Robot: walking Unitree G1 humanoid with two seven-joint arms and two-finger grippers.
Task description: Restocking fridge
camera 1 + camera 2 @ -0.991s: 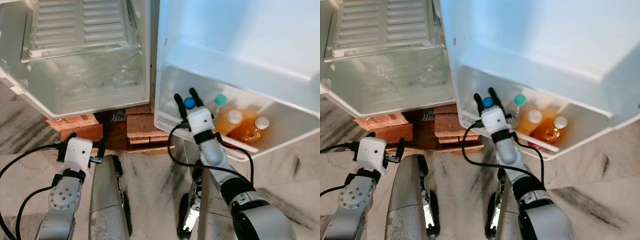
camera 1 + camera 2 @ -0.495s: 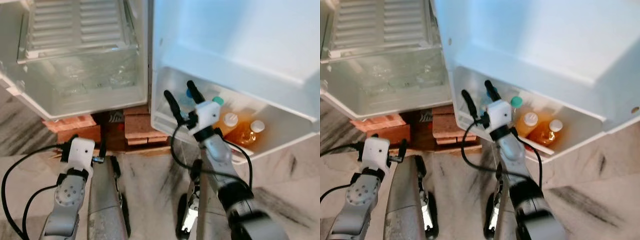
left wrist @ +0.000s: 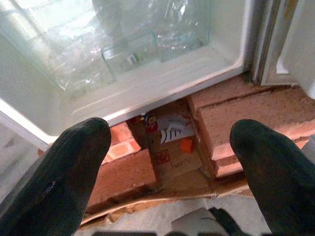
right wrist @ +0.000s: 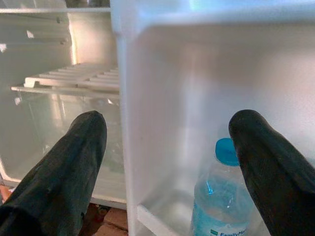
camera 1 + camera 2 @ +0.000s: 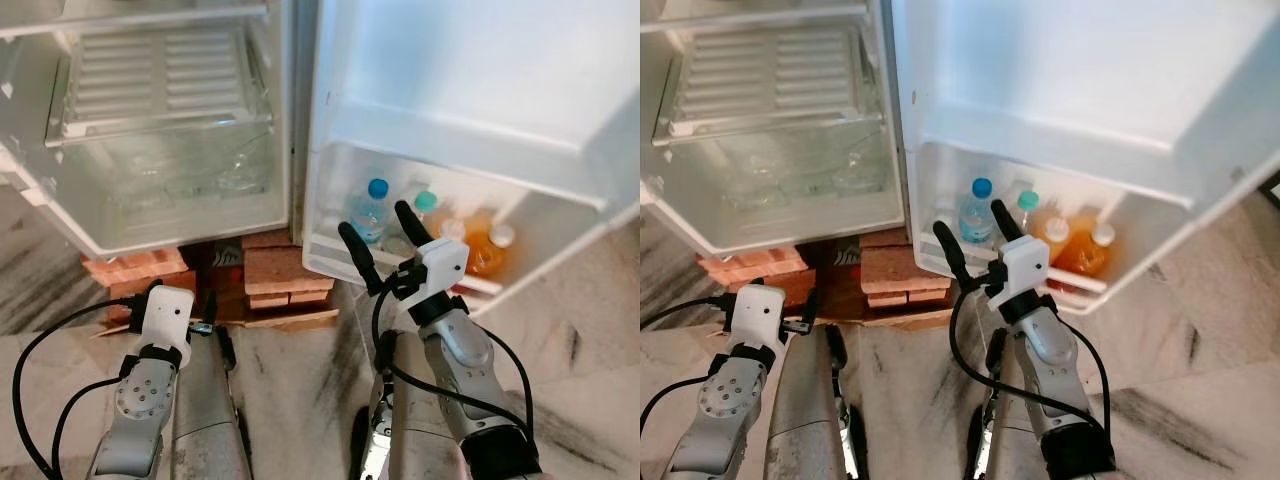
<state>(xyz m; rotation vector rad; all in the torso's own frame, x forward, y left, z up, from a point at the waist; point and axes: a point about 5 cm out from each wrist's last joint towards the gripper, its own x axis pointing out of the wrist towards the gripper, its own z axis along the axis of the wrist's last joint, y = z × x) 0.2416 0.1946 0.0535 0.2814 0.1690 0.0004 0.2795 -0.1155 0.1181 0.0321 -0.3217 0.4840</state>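
The fridge stands open, with its door [image 5: 470, 80] swung to my right. On the door's lowest shelf [image 5: 328, 252] a blue-capped water bottle [image 5: 372, 211] stands upright beside a teal-capped bottle [image 5: 424, 204] and two orange juice bottles [image 5: 1081, 251]. My right gripper [image 5: 384, 242] hovers open just in front of that shelf, holding nothing. The water bottle [image 4: 222, 204] lies ahead between the spread fingers [image 4: 64, 162], apart from them. My left gripper [image 3: 167, 152] hangs low and open, facing the bricks under the fridge.
The fridge rests on red bricks [image 5: 285, 270] with cardboard scraps between them. Inside are a clear crisper drawer [image 5: 170, 175] and a white slatted shelf [image 5: 150, 80]. Marble floor [image 5: 560, 330] spreads around, and my own legs [image 5: 205, 420] are below.
My right gripper was around the blue-capped bottle, then opened and drew back from the door shelf, leaving the bottle standing there. The camera has pulled back. The left arm stayed put.
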